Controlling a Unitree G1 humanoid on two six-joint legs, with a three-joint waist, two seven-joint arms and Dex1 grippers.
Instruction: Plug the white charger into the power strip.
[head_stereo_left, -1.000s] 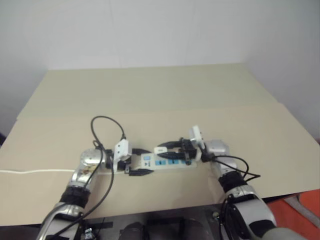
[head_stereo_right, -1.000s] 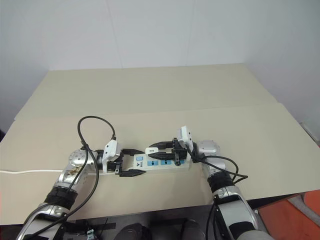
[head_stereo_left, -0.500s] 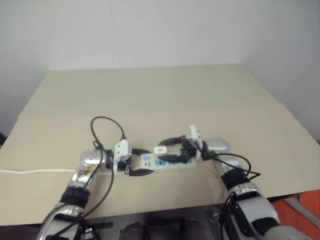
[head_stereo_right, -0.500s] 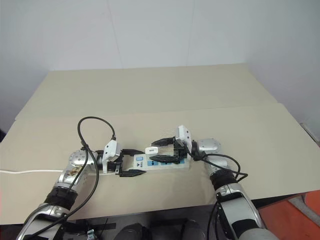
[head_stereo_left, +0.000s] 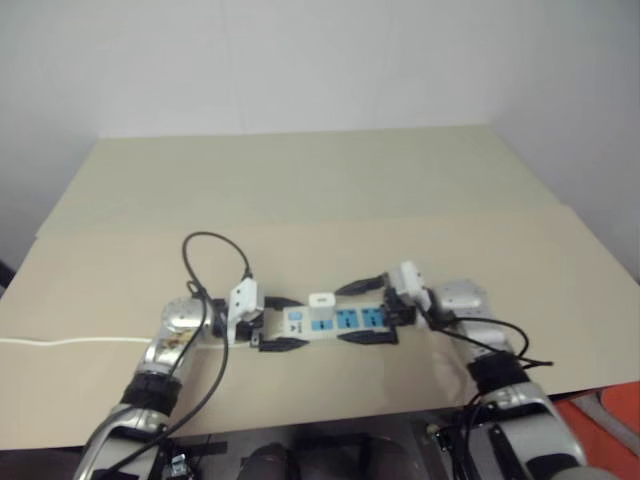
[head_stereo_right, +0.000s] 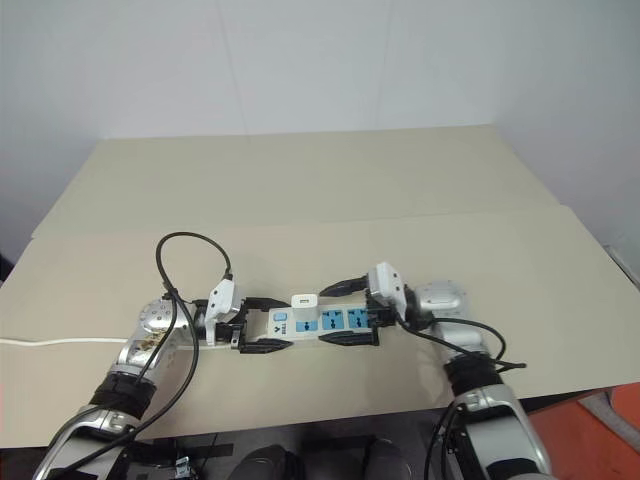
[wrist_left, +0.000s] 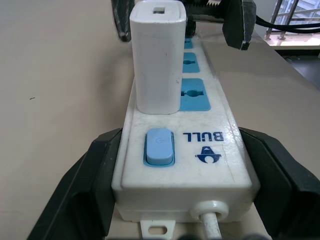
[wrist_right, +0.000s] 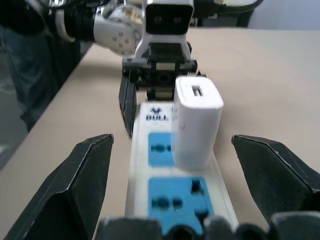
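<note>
The power strip (head_stereo_right: 340, 322) lies flat near the table's front edge, blue sockets facing up. The white charger (head_stereo_right: 303, 300) stands upright in the socket beside the blue switch (wrist_left: 159, 145). My left gripper (head_stereo_right: 272, 324) is shut on the strip's switch end, with a black finger (wrist_left: 85, 185) pressed to each side. My right gripper (head_stereo_right: 326, 316) is open at the other end. Its fingers (wrist_right: 85, 180) straddle the strip with a gap on both sides and stand clear of the charger (wrist_right: 197, 125).
The strip's thin white cord (head_stereo_right: 60, 343) runs left toward the table's left edge. A black cable loop (head_stereo_right: 190, 262) arches over my left wrist. The tan table (head_stereo_right: 300, 190) stretches wide behind the strip, and its front edge lies just below both grippers.
My right gripper has let go of the white charger, opened wide and drawn back to the right along the strip. The charger stays standing in its socket. The left gripper has not moved.
</note>
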